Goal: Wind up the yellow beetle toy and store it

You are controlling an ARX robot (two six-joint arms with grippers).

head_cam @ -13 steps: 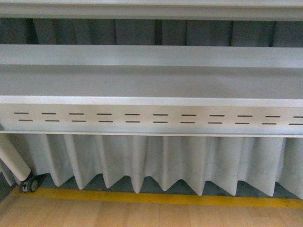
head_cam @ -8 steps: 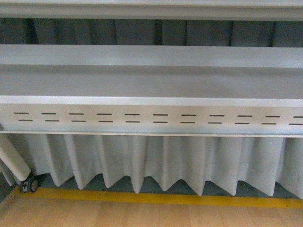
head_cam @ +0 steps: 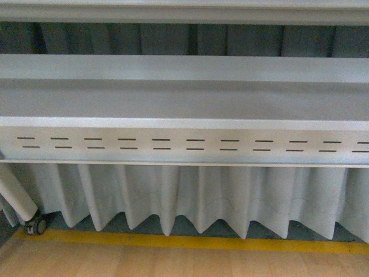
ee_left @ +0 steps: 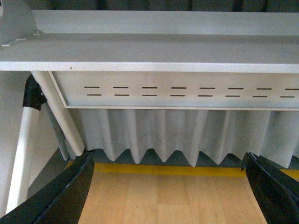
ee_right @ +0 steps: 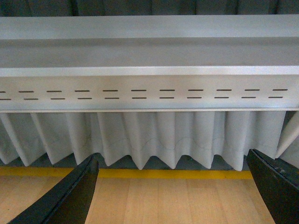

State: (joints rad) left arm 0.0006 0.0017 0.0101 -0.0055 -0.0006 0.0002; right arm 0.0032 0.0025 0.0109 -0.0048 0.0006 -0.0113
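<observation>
The yellow beetle toy is out of view in every frame. My left gripper (ee_left: 168, 196) is open and empty; its two black fingers (ee_left: 60, 196) stand wide apart over bare wooden floor. My right gripper (ee_right: 173, 196) is also open and empty, its black fingers (ee_right: 70, 198) spread over the same wood floor. Neither gripper shows in the front view.
A grey shelf unit (head_cam: 184, 98) with a slotted front panel (head_cam: 184, 144) fills the front view. White pleated curtain (head_cam: 190, 196) hangs below it. A yellow floor stripe (head_cam: 184, 241) borders the wood floor (head_cam: 173, 262). A white leg with a caster (head_cam: 36, 225) stands at far left.
</observation>
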